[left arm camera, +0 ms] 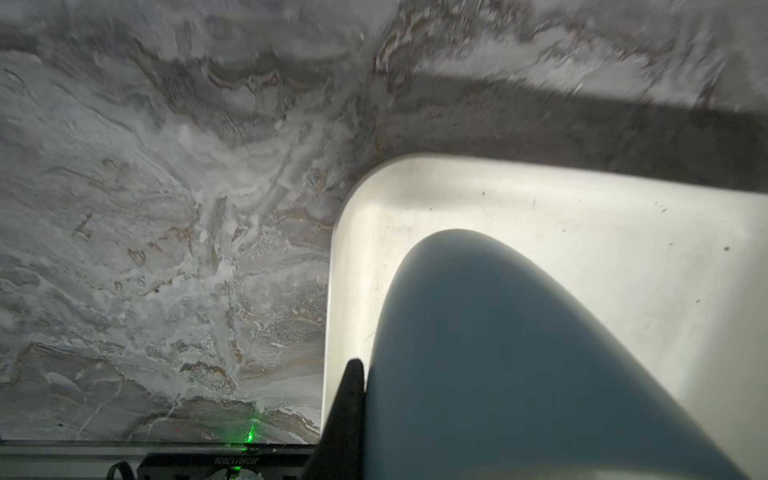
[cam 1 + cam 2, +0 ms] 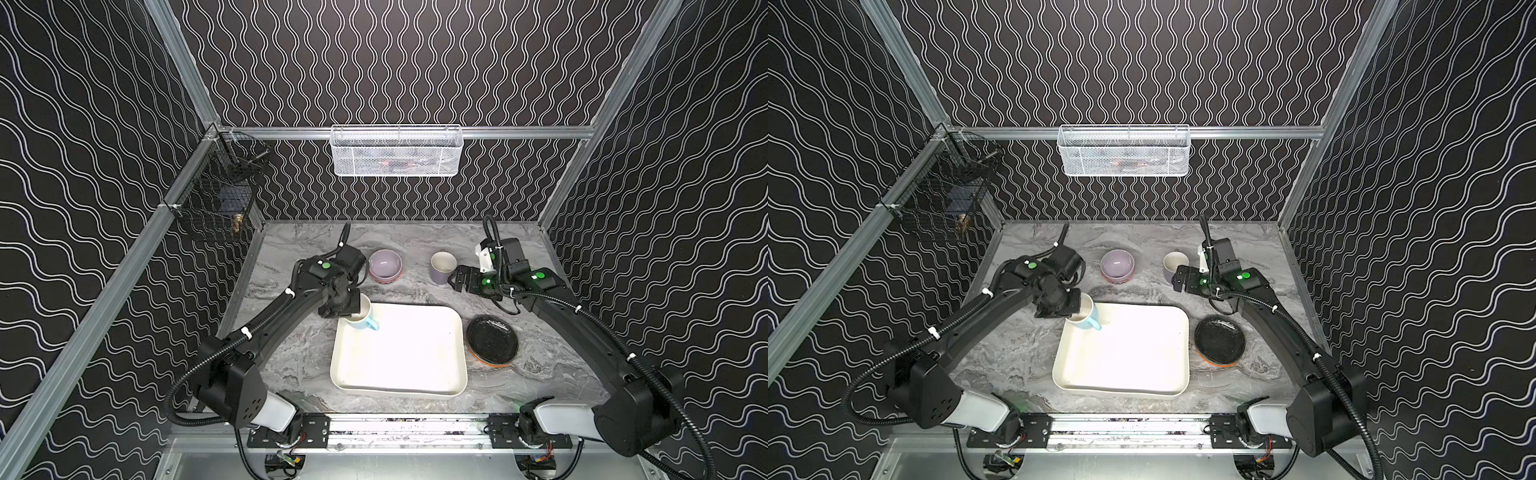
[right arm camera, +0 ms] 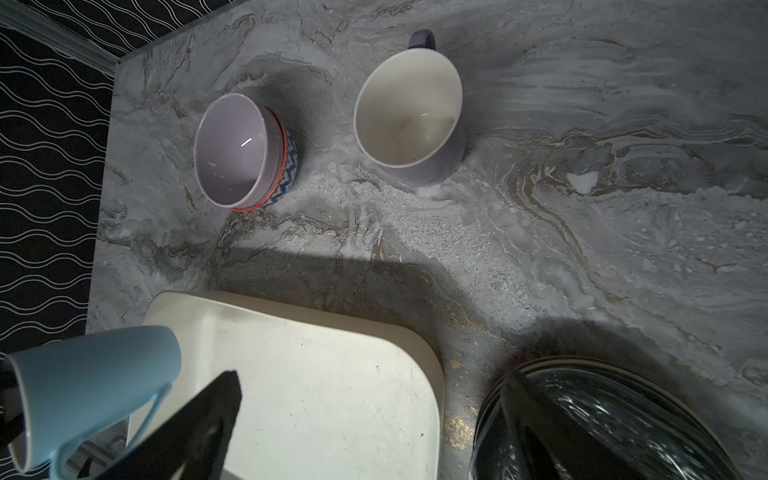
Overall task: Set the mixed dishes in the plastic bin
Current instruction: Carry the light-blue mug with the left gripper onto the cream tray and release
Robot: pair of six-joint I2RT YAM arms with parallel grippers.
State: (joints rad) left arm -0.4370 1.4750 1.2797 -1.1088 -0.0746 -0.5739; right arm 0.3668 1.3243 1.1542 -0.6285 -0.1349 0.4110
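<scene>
Two mugs, two nested bowls [image 2: 386, 266], one plate stack [image 2: 492, 341], one plastic bin [image 2: 415, 361].
My left claw [image 2: 351, 316] pinches the light blue mug [image 2: 368, 323] above the bin's far-left corner, floor open; right claw [image 2: 454, 280] spread beside the lavender-grey mug [image 2: 441, 275].

A: Where's free room in the plastic bin [image 2: 399, 357]?

B: Its floor is lying bare across mid, near & rt side. Only the far-left corner is getting crowded: my left gripper [image 2: 352, 315] is hanging over it w/ the light blue mug [image 2: 366, 321], tilted.

A: Outside it?

B: Lavender bowl [image 2: 385, 263] & lavender-grey mug [image 2: 443, 268] are standing behind the bin, w/ an open gap btwn them. My right gripper [image 2: 454, 281] is hovering just beside that mug. Black plate [image 2: 492, 338] stack is sitting beside the bin's rt wall, narrowing that lane.
</scene>
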